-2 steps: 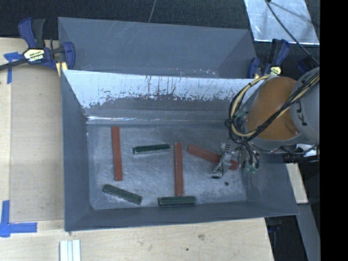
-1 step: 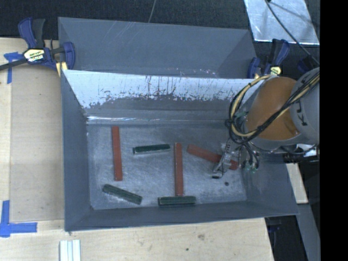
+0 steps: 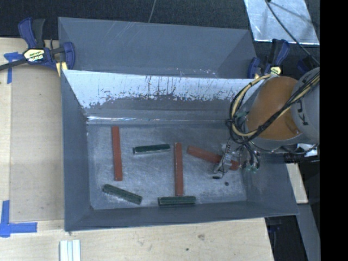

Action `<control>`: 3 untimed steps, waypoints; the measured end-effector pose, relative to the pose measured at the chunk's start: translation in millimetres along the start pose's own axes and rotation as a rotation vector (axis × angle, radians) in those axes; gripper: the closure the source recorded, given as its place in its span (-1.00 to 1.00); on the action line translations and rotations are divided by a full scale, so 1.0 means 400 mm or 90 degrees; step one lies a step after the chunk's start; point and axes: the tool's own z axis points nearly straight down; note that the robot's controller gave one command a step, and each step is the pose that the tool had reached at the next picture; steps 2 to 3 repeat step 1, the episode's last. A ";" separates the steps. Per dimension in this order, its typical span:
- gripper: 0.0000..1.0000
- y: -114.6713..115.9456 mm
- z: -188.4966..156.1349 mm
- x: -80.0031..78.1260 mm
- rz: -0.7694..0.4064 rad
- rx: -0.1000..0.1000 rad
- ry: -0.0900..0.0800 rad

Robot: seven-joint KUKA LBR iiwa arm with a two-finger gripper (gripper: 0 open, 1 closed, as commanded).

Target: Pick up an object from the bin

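My gripper [image 3: 224,165] is low at the right side of the bin floor, right over the right end of a short red bar [image 3: 202,154] that lies slanted there. A bit of red also shows just to the gripper's right. An orange bar [image 3: 178,169] lies lengthwise a little to the left of the red one. A dark green bar [image 3: 176,200] rests near the front wall, below the orange bar.
Further left lie another dark green bar [image 3: 151,149], a second orange bar [image 3: 117,153] and a slanted dark green bar [image 3: 122,194]. The arm's orange cover and cables hang over the bin's right wall.
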 end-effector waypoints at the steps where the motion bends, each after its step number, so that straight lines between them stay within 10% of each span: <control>1: 1.00 0.000 -0.028 0.002 0.000 0.000 0.002; 3: 1.00 0.000 -0.028 0.002 0.000 0.000 0.002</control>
